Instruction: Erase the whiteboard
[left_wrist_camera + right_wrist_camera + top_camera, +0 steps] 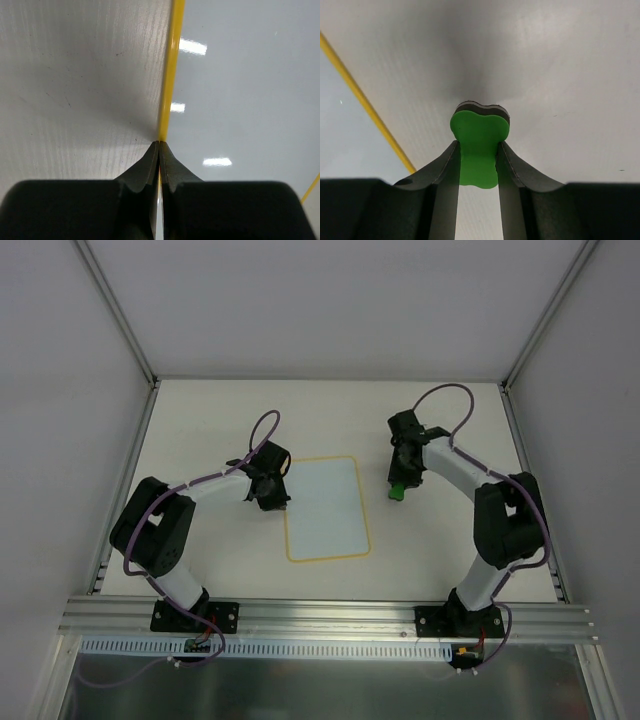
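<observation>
You get a bright, even overhead view, lit from above; the arms cast only faint, soft shadows on the table (200,430). Left wrist view: three hard white glare patches on the whiteboard (250,100), and a broad grey shadow on the table ahead of the left gripper (159,146), which sits dark and soft near your lens. Right wrist view: grey shadow pools beyond the green eraser (480,125); the right gripper (478,145) is dark and slightly blurred.
</observation>
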### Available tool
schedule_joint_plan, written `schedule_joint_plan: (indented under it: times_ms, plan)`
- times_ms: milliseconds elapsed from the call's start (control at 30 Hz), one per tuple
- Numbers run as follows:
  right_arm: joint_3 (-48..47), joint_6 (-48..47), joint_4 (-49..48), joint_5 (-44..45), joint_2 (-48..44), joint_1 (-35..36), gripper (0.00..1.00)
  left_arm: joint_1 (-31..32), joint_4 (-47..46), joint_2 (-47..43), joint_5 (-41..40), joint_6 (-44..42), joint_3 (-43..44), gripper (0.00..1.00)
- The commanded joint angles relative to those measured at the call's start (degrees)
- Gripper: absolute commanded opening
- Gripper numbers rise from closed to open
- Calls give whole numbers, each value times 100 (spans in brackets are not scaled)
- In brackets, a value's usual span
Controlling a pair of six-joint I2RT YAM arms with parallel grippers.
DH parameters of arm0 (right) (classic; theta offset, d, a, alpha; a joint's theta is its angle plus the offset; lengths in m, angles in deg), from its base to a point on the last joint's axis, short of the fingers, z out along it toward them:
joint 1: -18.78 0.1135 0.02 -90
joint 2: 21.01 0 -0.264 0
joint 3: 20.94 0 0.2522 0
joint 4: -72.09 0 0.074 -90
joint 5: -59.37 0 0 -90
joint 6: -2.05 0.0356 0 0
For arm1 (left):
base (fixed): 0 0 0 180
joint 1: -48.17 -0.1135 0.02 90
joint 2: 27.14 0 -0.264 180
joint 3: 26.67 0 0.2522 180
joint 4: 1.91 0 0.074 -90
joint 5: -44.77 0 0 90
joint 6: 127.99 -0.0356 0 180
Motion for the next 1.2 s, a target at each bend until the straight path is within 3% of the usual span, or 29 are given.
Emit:
schedule_joint_plan:
  times_ms: [0, 133, 267, 400, 467, 600, 667, 700, 767, 800, 933, 1167]
  plan:
    - [-69, -420, 139, 157, -195, -608, 0, -31, 243, -184, -111, -20, -72, 0]
    - [-113, -544, -10, -142, 244, -1233, 0, -31, 252, -202, -111, -55, -54, 0]
    - [-113, -552, -221, -265, 543, -1339, 2, -22, 252, -228, -128, -90, -19, 0]
    - [-78, -509, -327, -397, 702, -1366, 17, -22, 260, -298, -120, -169, 42, 1]
    - [-8, -508, -362, -406, 650, -1366, 23, -22, 252, -351, -137, -204, 60, 14]
    - [107, -561, -371, -319, 334, -1401, 58, -22, 331, -622, -163, -301, 148, 33]
    - [177, -587, -362, -222, -35, -1401, 70, -31, 401, -737, -198, -371, 253, 41]
    - [238, -605, -354, -134, -175, -1410, 81, -31, 436, -868, -216, -406, 297, 50]
    - [274, -649, -301, -90, -658, -1462, 89, -31, 576, -1027, -321, -529, 472, 58]
    - [291, -684, -275, -55, -834, -1489, 95, -31, 629, -1210, -365, -582, 525, 70]
    - [204, -1149, -73, 270, -1827, -1559, 99, -31, 963, -1773, -716, -1099, 999, 99]
    - [-113, -2089, 139, 1237, -3954, -1629, 99, -31, 1245, -3197, -1525, -2181, 1562, 99]
